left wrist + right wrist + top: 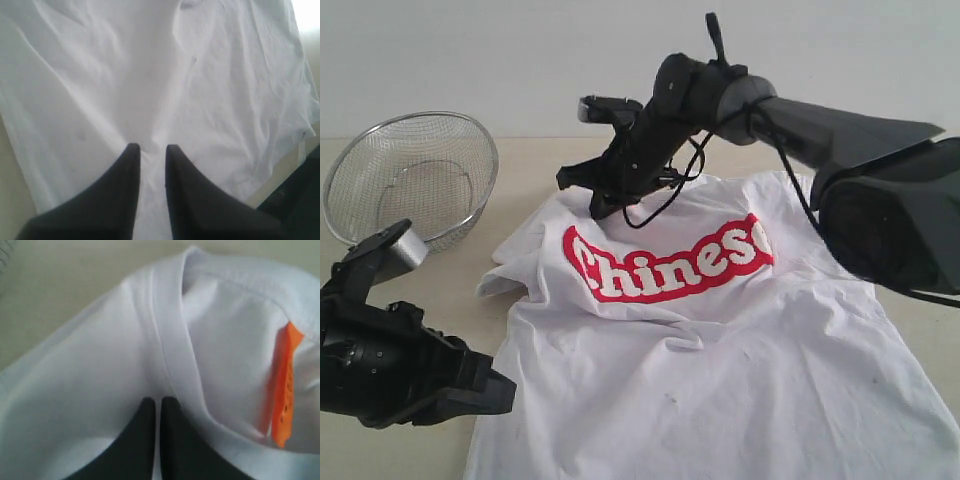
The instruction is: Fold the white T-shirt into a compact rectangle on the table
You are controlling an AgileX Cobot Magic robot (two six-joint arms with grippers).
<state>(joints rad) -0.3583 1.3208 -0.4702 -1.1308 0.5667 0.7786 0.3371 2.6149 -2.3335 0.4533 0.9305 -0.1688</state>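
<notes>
No fold is made yet: the white T-shirt [720, 360] lies spread and wrinkled, print up, on the tabletop [535, 165], its collar [170, 350] toward the far edge and pinched by the closed right gripper [157, 399], while the left gripper [151, 146] hovers empty near one side.

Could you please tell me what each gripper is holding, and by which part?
The right gripper pinches the white T-shirt at its neckband, near the orange tag; the left gripper holds nothing.

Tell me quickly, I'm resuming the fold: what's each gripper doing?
Left gripper: narrow gap over white T-shirt; holding nothing.
Right gripper: closed on its collar.
</notes>
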